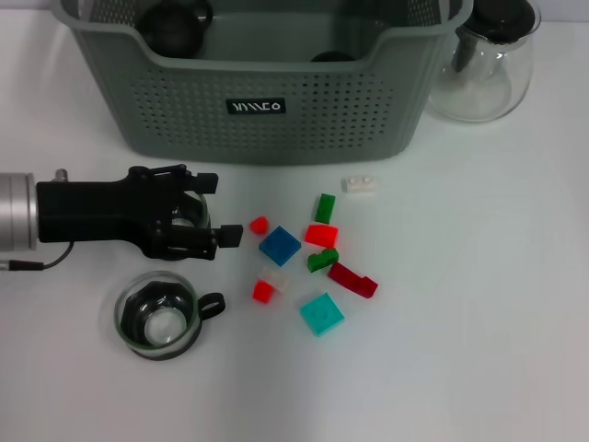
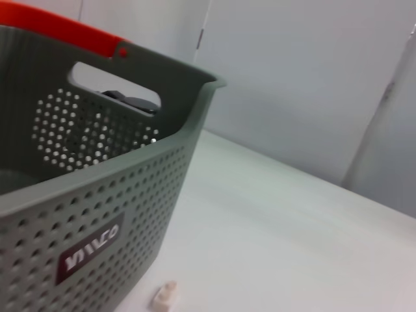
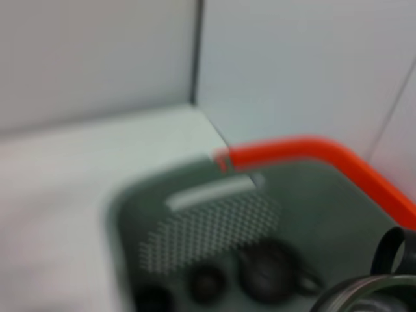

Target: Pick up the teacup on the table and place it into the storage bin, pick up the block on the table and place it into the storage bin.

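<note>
In the head view my left gripper (image 1: 224,208) reaches in from the left, open, its fingers spread over a glass teacup (image 1: 197,214) that is mostly hidden beneath it. Whether they touch the cup I cannot tell. A second glass teacup (image 1: 160,317) with a black handle stands nearer the front. Several blocks lie to the gripper's right: blue (image 1: 280,245), red (image 1: 321,234), green (image 1: 325,207), teal (image 1: 321,313), dark red (image 1: 352,279). A white block (image 1: 360,184) (image 2: 164,297) lies by the storage bin (image 1: 276,129) (image 2: 97,214) (image 3: 214,240). My right gripper is out of view.
A clear glass teapot (image 1: 483,64) (image 3: 370,292) with a black lid stands right of the bin. Dark round objects (image 1: 179,23) lie inside the bin. An orange rim (image 3: 312,148) runs behind the bin. The table (image 1: 479,322) is white.
</note>
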